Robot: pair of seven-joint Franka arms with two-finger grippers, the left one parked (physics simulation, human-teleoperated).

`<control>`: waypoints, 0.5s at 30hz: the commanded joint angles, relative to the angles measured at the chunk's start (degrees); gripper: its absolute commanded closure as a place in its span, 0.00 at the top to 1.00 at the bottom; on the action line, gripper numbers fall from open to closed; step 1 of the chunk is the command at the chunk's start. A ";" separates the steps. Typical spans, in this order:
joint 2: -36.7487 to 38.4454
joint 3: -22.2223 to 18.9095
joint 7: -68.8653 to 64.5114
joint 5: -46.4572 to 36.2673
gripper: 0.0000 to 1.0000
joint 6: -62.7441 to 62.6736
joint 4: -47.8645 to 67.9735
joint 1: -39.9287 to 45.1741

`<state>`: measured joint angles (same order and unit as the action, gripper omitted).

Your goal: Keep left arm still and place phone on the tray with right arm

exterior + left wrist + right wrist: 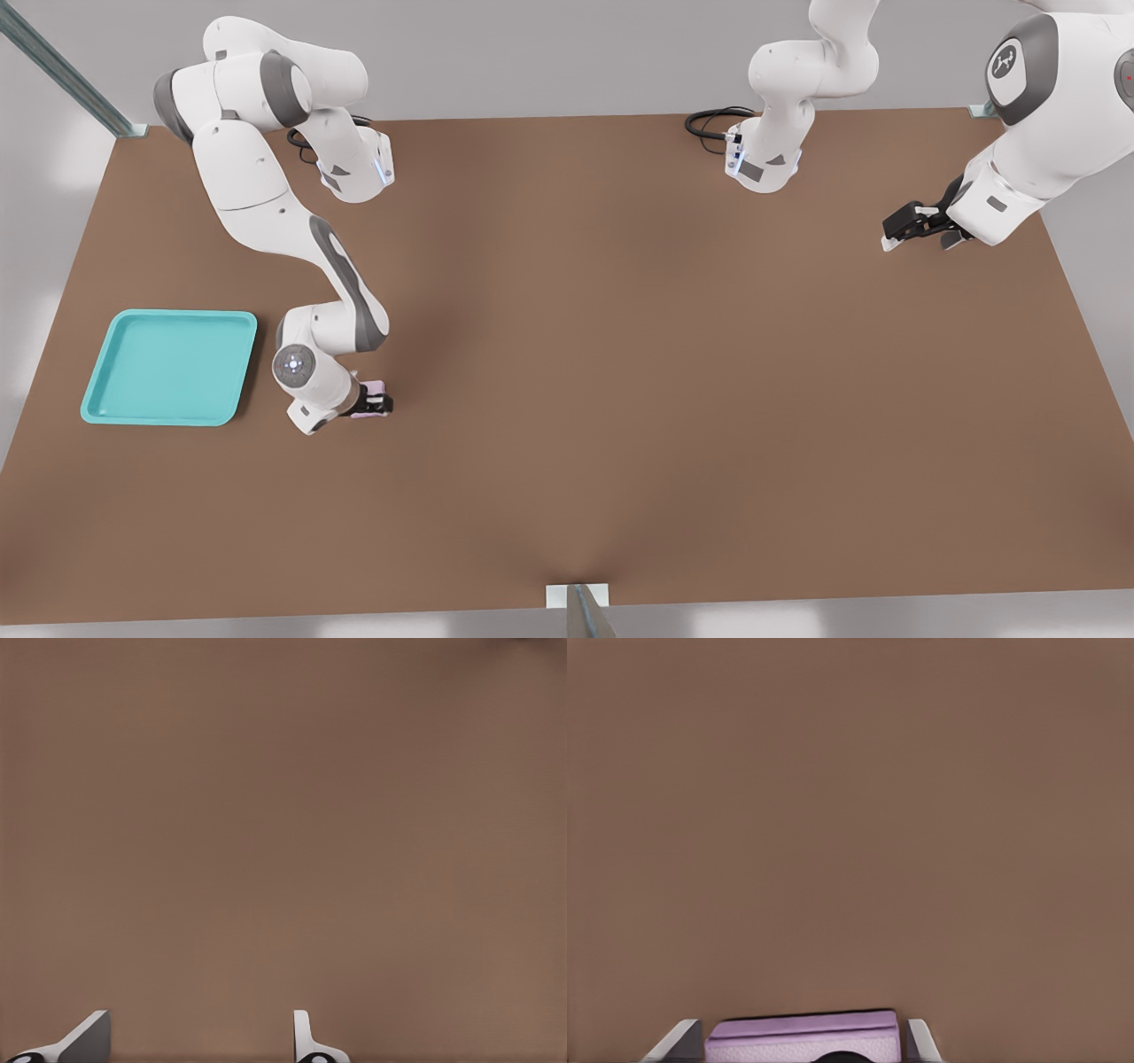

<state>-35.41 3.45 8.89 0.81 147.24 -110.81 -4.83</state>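
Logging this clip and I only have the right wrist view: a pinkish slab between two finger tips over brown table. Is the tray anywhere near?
Observer: Yes. The front view shows the turquoise tray on the table, on the front view's left of the right arm's end effector.
Operator: Anything in the tray?
Observer: No, its floor shows bare turquoise.
Operator: Is the phone on the tray yet?
Observer: No. The phone sits between the end effector's fingers, off the tray's right-hand rim as the front view shows it, with the arm's wrist between them.
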 commanded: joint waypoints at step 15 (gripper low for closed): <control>13.27 6.21 -20.56 -0.02 0.74 -17.43 -0.38 22.48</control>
<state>-22.53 7.91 4.81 0.42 137.15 -111.20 14.03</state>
